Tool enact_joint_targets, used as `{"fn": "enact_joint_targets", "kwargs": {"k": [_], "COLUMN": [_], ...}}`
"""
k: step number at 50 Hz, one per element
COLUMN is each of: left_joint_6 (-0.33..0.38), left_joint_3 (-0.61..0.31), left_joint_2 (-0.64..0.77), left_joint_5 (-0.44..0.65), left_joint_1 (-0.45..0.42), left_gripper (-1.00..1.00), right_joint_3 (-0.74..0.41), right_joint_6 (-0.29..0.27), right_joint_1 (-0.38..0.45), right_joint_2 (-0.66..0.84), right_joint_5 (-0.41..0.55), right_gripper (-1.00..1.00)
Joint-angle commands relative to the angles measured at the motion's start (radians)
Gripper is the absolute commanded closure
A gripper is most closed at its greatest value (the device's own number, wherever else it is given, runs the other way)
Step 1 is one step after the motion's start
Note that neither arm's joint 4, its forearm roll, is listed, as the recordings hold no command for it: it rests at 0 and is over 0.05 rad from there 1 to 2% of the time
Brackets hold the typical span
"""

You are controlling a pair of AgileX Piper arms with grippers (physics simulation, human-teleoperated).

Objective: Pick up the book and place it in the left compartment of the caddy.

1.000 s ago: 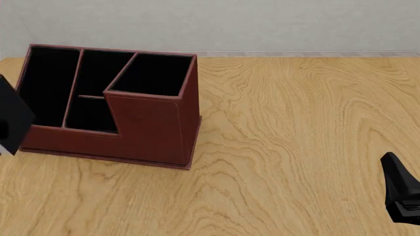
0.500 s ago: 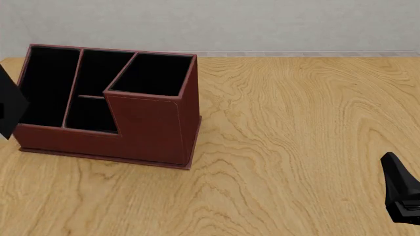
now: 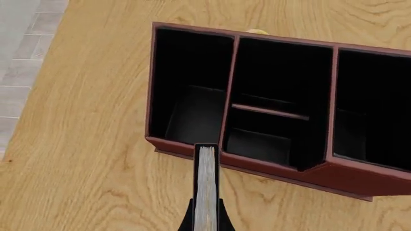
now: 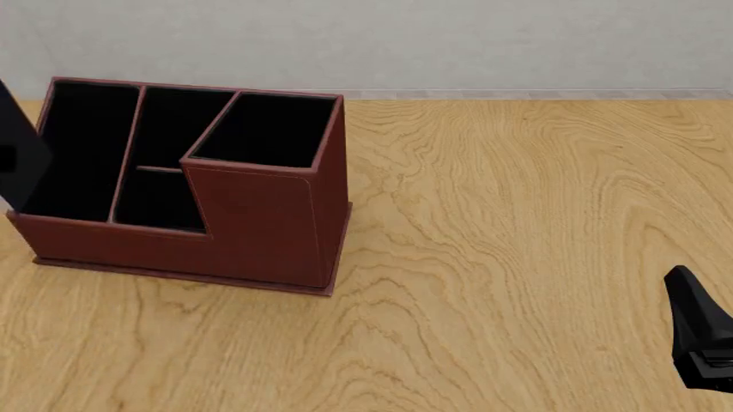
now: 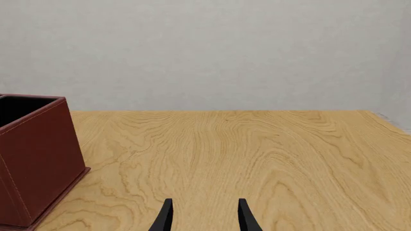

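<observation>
Book held edge-up over caddy's near-left corner

Left gripper [image 3: 205, 222] clamped on the book [image 3: 205, 190], white page edge facing the wrist camera; book sits above the caddy [image 4: 263, 232] front wall, roughly in line with the divider beside the left compartment [image 3: 192, 96], not yet inside it. Front view: book [image 4: 21, 154] at far left edge, overlapping caddy's left side. Right gripper [image 5: 202, 216] low over table [image 4: 516, 215], well apart from the caddy, fingers parted, empty
</observation>
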Motion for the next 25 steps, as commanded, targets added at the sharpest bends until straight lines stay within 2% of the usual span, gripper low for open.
{"fn": "enact_joint_targets", "kwargs": {"k": [1,10,25], "left_joint_6": [0.015,0.023,0.024], "left_joint_3": [-0.028,-0.023,-0.057], "left_joint_2": [0.067,0.128,0.192], "left_joint_5": [-0.049,-0.11,-0.138], "left_joint_1": [0.007,0.01,0.017], "left_gripper": [1.0,1.0,1.0], "right_joint_3": [0.007,0.007,0.007], "right_joint_6": [0.0,-0.001,0.0], "right_joint_1": [0.0,0.0,0.0], "right_joint_2": [0.0,0.0,0.0], "right_joint_5": [-0.007,-0.007,-0.007], "right_gripper": [-1.0,-1.0,-1.0]}}
